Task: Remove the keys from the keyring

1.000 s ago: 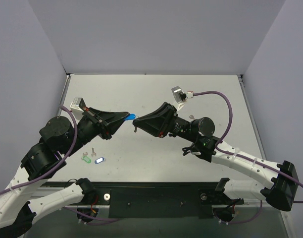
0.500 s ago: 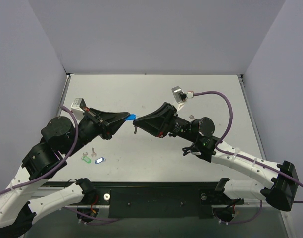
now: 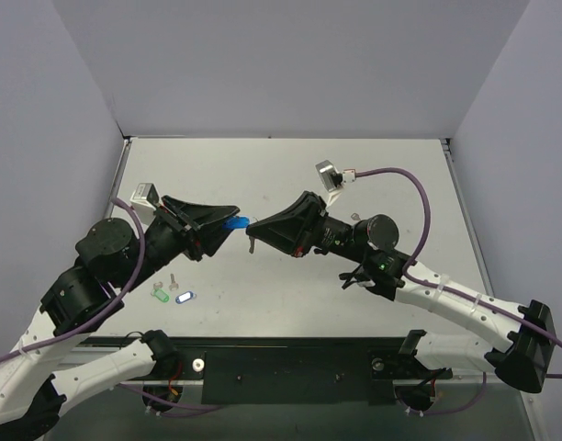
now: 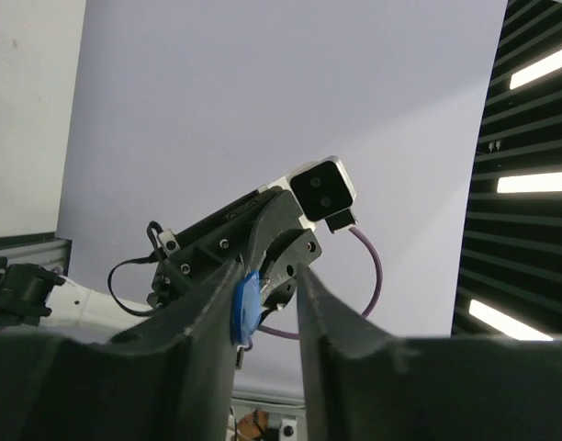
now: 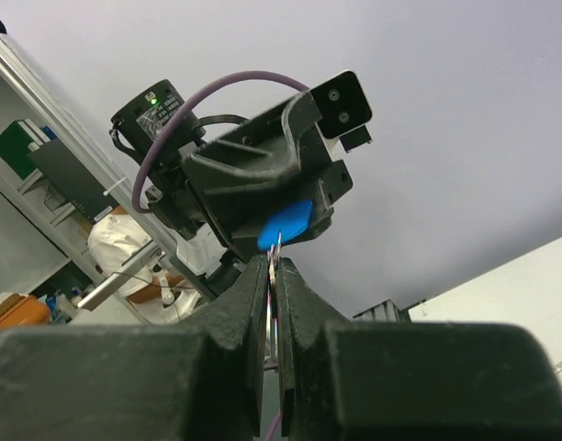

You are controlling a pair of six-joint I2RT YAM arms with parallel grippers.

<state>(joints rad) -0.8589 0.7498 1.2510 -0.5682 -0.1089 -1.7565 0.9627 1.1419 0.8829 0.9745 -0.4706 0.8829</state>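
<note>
Both grippers meet tip to tip above the table's middle (image 3: 263, 175). My right gripper (image 5: 275, 262) is shut on the thin silver keyring (image 5: 275, 299), which stands edge-on between its fingers. The blue-capped key (image 5: 286, 225) hangs at the ring's tip, just past the fingertips. In the left wrist view the blue key (image 4: 245, 301) lies against the left finger (image 4: 207, 312) of my left gripper (image 4: 267, 276). A clear gap separates the key from the other finger, so that gripper is open. In the top view the left gripper (image 3: 230, 220), blue key (image 3: 234, 222) and right gripper (image 3: 251, 234) sit close together.
Loose on the table near the left arm lie a green-capped key (image 3: 158, 294), a blue-and-white capped key (image 3: 185, 297) and a small bare silver piece (image 3: 174, 278). Grey walls enclose the table at the back and sides.
My left gripper's fingers have spread apart around the blue key. The blue key and the right gripper's tip have shifted slightly left and down in the top view.
</note>
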